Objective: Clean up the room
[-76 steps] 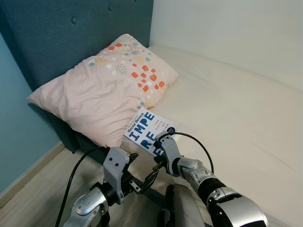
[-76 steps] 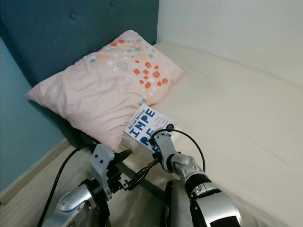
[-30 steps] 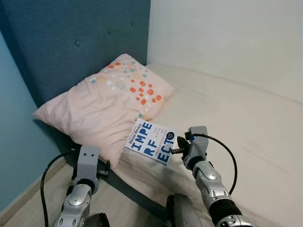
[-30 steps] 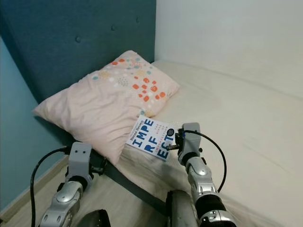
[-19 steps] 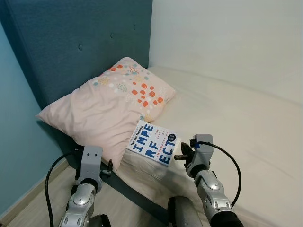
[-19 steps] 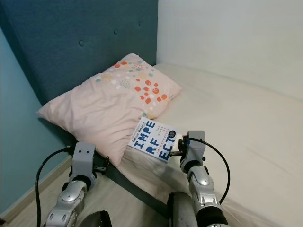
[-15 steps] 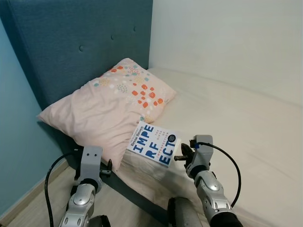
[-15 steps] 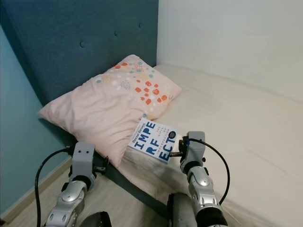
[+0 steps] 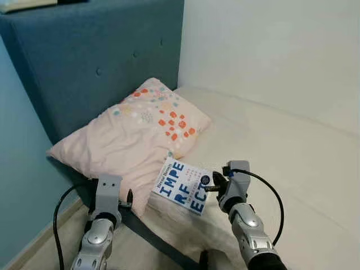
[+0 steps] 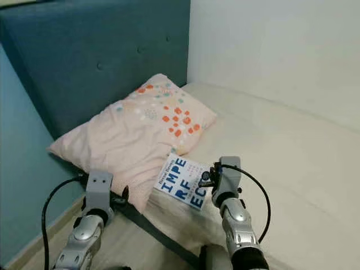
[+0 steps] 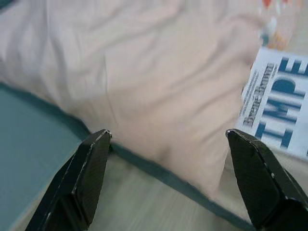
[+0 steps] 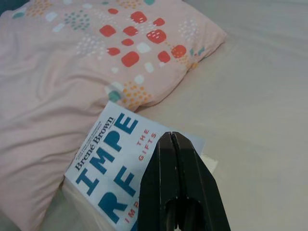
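Pinching the book, the right gripper has been raised a good way; left gripper spread, idle.

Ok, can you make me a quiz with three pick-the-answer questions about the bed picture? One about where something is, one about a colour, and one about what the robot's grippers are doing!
1. Where does the book lie?
A. on the floor
B. on the bed beside the pillow
C. on top of the headboard

2. What colour is the headboard?
A. dark teal blue
B. red
C. white

3. How are the left gripper's fingers?
A. shut on the book
B. shut on the pillow
C. wide open, holding nothing

Answers: 1 B, the book rests on the mattress edge, touching the pink pillow. 2 A, the padded headboard behind the pillow is teal blue. 3 C, the left wrist view shows its two black fingers far apart; the right gripper is shut over the book.
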